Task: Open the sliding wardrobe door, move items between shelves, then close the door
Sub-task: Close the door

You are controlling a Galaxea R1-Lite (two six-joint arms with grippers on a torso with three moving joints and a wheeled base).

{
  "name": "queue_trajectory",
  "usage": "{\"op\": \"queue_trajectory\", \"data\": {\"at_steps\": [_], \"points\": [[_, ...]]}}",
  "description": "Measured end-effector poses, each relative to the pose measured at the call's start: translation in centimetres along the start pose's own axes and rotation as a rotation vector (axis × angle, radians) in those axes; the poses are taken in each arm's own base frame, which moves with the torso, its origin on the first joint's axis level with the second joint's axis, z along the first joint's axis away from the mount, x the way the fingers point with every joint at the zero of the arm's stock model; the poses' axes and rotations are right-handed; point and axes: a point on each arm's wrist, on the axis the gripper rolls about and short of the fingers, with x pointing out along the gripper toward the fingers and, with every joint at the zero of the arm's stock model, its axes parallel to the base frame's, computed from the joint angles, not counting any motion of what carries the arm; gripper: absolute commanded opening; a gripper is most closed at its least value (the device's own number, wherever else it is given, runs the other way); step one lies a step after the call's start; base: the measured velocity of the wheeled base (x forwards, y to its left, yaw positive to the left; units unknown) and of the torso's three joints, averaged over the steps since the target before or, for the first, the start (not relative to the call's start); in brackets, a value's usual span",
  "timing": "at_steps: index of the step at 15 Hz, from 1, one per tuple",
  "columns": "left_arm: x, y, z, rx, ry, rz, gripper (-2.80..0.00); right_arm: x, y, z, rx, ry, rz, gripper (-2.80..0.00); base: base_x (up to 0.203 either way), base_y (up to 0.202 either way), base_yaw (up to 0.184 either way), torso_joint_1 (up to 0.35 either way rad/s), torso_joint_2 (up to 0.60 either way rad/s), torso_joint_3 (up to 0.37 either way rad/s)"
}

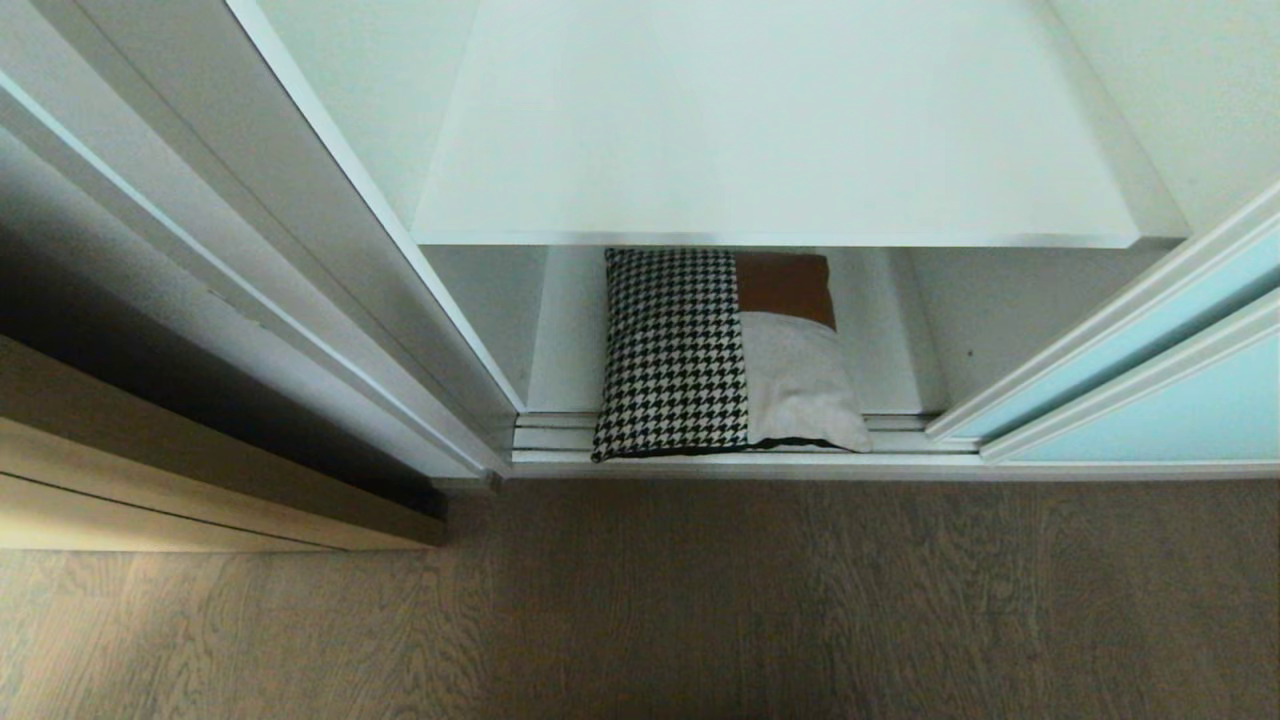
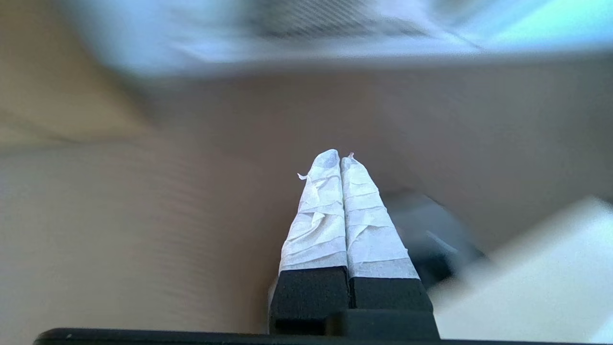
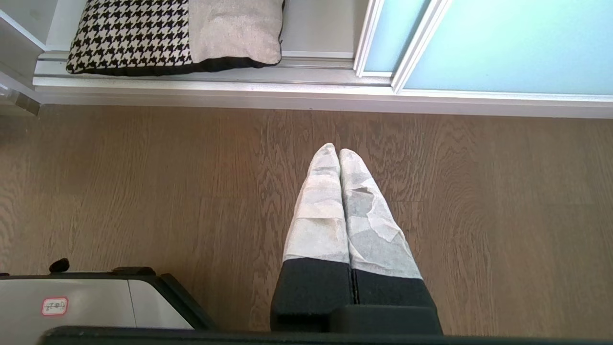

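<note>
A grey-brown wood floor (image 1: 760, 600) runs up to a white wardrobe whose sliding door (image 1: 1180, 400) is already pushed aside, at about four o'clock in the head view, its pale blue glass just right of the opening. The cushion (image 1: 715, 355) lies flat on the bottom shelf (image 1: 900, 340) at the picture's centre, its front edge resting over the silver door track (image 1: 545, 435). A bare white upper shelf (image 1: 770, 130) spans twelve o'clock above it. A light wooden cabinet (image 1: 200, 480) sits at nine o'clock. Neither arm shows here.

The left wrist view is smeared with motion. The left gripper (image 2: 340, 155) has its white-wrapped fingers (image 2: 318, 215) pressed together, holding nothing, over blurred floor; the wardrobe is only a pale band towards twelve o'clock.

The right wrist view is sharp. The right gripper (image 3: 339, 151) hangs parked over the floor, its fingers (image 3: 318, 215) also pressed together and empty. The cushion (image 3: 177, 33) lies at eleven o'clock and the door (image 3: 503, 43) at one o'clock, well apart from the gripper.

The step in hand looks like reaching for the cushion. To do it well, the left fingers must spread before arriving and take the soft front edge that overhangs the track, then lift clear of the upper shelf's lip. Only the head view shows that upper shelf. Only the wrist views show the fingers, and both show part of the robot's base (image 3: 86, 299), the right one at seven o'clock and the left one at about four o'clock.
</note>
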Motion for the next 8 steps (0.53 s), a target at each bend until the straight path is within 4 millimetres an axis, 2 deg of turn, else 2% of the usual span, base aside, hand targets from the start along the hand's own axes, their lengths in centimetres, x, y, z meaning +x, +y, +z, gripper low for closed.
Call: {"op": "queue_trajectory", "data": {"at_steps": [4, 8], "points": [[3.5, 1.1, 1.4, -0.089, 0.208, -0.282, -2.80, 0.0, 0.0, 0.0, 0.000, 0.000, 0.000, -2.80, 0.000, 0.000, 0.000, 0.000, 0.00, 0.000], [8.6, 3.3, 1.3, -0.077, 0.403, -0.349, -2.80, 0.0, 0.0, 0.0, 0.000, 0.001, 0.000, -2.80, 0.000, 0.000, 0.000, 0.000, 0.00, 0.000]]}}
